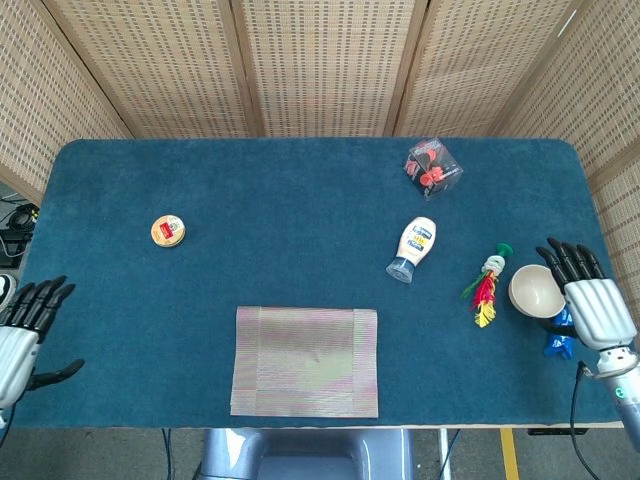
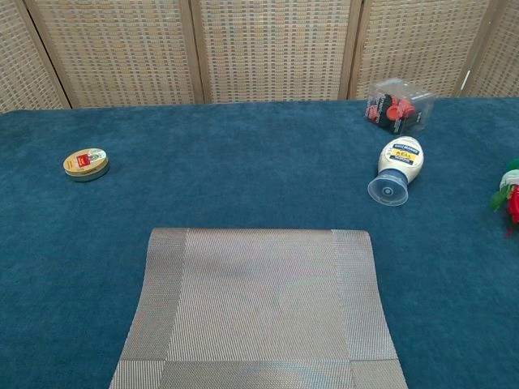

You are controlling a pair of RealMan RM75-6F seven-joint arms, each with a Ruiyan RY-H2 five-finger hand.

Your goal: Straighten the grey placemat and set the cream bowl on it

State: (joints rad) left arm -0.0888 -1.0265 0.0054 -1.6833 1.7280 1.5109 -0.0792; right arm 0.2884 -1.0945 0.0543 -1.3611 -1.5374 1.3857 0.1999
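The grey placemat lies flat near the table's front edge, its sides square to the edge; the chest view shows it large at the bottom. The cream bowl sits upright at the far right of the table. My right hand is just right of the bowl with its fingers stretched straight out, the hand raised clear of the bowl and no finger curled over the rim. My left hand hovers at the table's left edge, fingers spread and empty. Neither hand appears in the chest view.
A mayonnaise bottle lies on its side right of centre. A red and yellow toy lies just left of the bowl, and a small blue item sits under my right hand. A clear box and a round tin stand farther off.
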